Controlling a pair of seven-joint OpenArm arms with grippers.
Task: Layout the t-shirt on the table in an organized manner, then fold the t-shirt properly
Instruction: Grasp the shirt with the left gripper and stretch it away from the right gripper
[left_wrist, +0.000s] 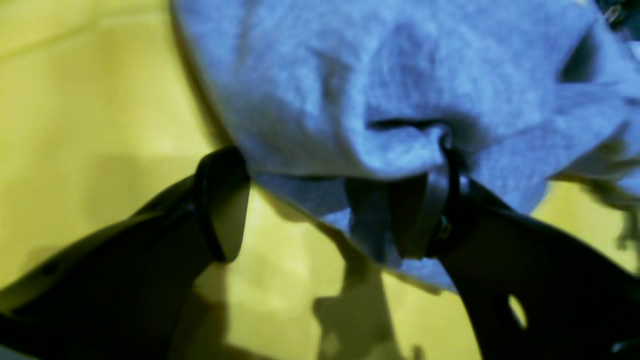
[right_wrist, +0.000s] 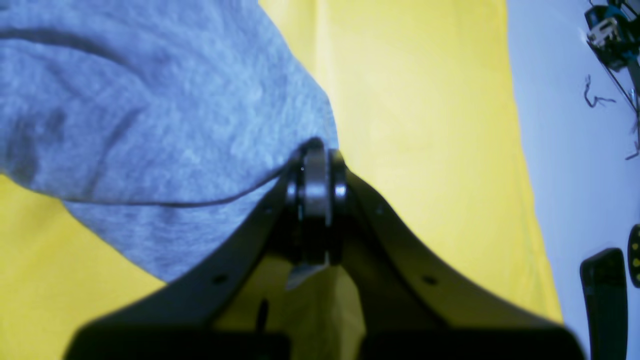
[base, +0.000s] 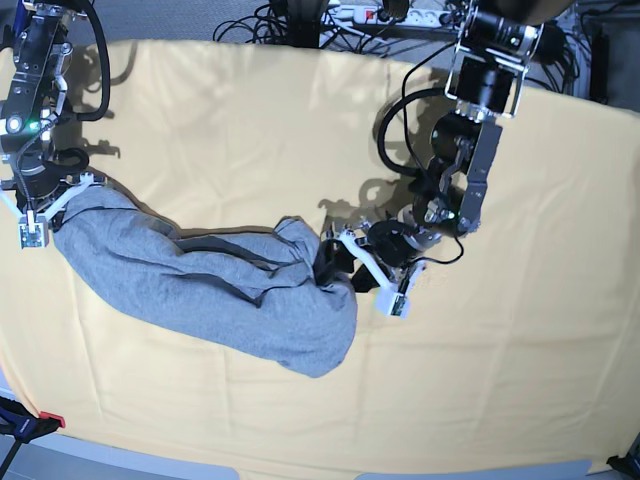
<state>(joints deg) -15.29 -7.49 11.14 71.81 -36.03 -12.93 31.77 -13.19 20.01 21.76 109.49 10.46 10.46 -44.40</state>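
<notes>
T-shirt (base: 200, 285) lies bunched in a long rumpled roll across the left-centre of the worktop (base: 520, 330), running from the upper left down toward the middle; no lettering legible from the base view. At the left end of the roll the right gripper (base: 45, 205) is pinched together on a corner of the grey fabric; the right wrist view shows its two fingers pressed flat against each other with the cloth edge caught between them and the rest of the shirt draping away over the yellow cover. Moving right, the shirt's thicker end sits near the worktop centre, with folds and dark creases along its upper side. Just beside that end is the left gripper (base: 352, 257), fingers spread wide apart. In the left wrist view one finger (left_wrist: 222, 205) stands clear of the cloth over bare yellow cover, while the other is against or under a drooping fold of grey fabric; the view is blurred, so contact there is probable, not certain. Cables (base: 300, 20) lie along the far edge behind the worktop.
</notes>
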